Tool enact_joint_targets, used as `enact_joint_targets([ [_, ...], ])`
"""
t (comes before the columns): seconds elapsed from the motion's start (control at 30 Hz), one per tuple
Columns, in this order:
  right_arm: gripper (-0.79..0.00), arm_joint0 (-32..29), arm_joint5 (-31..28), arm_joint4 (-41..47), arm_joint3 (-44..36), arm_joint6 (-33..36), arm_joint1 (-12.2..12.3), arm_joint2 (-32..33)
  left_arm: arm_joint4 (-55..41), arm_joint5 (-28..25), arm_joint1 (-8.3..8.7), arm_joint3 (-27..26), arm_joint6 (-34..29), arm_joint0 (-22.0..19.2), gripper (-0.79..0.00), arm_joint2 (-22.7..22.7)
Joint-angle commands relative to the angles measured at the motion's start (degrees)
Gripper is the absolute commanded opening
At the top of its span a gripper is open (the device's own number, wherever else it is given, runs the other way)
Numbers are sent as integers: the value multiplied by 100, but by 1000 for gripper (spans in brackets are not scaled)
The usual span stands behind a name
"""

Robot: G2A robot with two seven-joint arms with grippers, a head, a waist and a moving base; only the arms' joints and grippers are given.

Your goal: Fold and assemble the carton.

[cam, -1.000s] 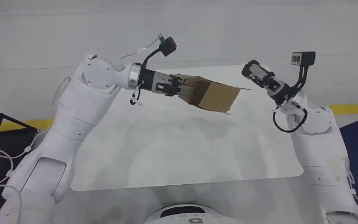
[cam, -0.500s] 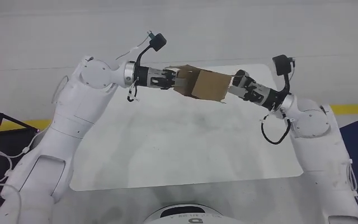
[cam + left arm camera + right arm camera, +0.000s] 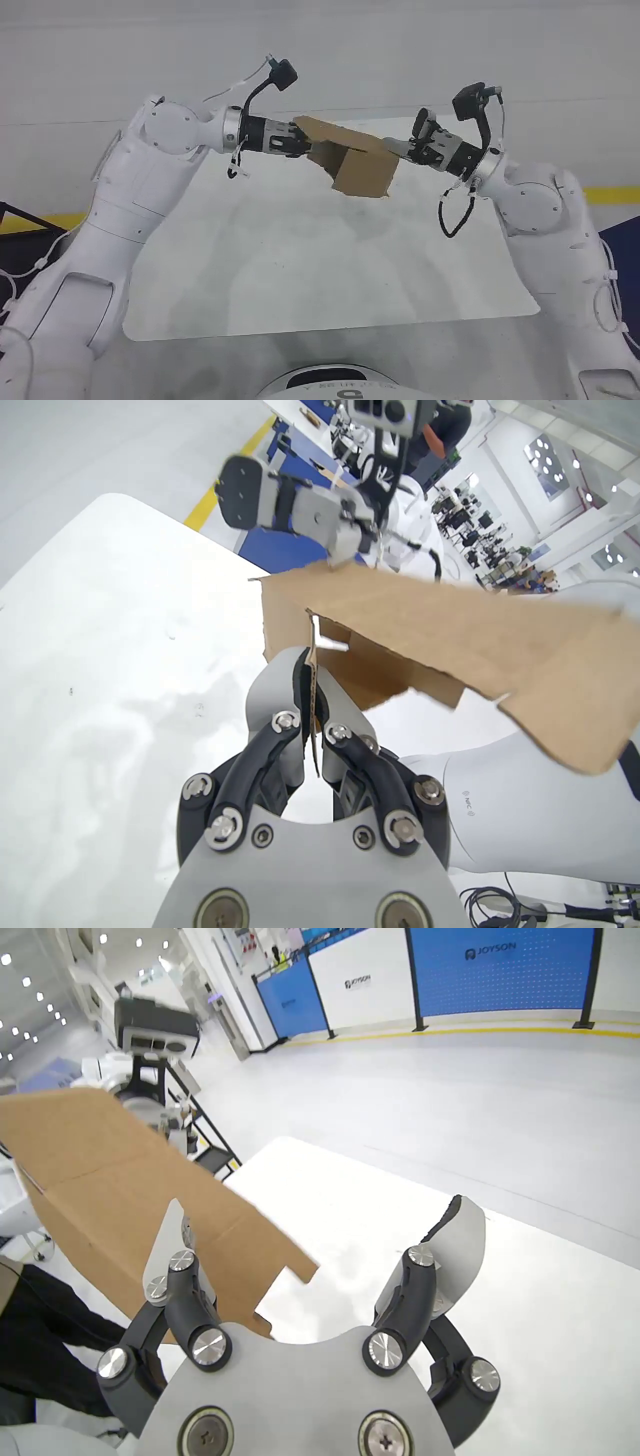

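one white table (image 3: pixel 300 270); left gripper (image 3: pixel 310 682) clamps carton (image 3: pixel 425 625), right gripper (image 3: pixel 317 1215) gapes; blue panels (image 3: pixel 500 973) beyond.

table: white top (image 3: pixel 300 260) with rounded corners, a few faint marks on it
floor: pale grey, glossy (image 3: pixel 450 1093), around the table
floor line: yellow stripe (image 3: pixel 500 1030) along the foot of the partitions
partitions: blue panels (image 3: pixel 500 973) and white panels (image 3: pixel 360 1003) between black posts, well apart from the table
rack: black metal frame (image 3: pixel 216 1157) on the floor off to one side of the table
ceiling: rows of small round lights (image 3: pixel 39 995)
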Motion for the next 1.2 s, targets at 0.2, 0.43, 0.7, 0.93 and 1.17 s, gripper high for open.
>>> enact_joint_targets([
  [0.2,-15,-251,100,-721,-477,48,13,-193,26,212,-68,86,349,0,-785,80],
  [0.43,-55,-280,240,-595,-449,-427,30,219,39,206,-97,154,385,-17,-785,85],
  [0.7,-77,-213,328,-939,-309,-400,12,-11,91,178,-116,102,478,-14,-785,54],
  [0.93,-77,-95,288,-1226,-260,-355,-31,-437,38,262,-147,155,708,21,-785,18],
  [1.17,-86,-179,305,-476,-58,-762,-7,153,-300,192,-135,339,834,111,-785,-193],
])
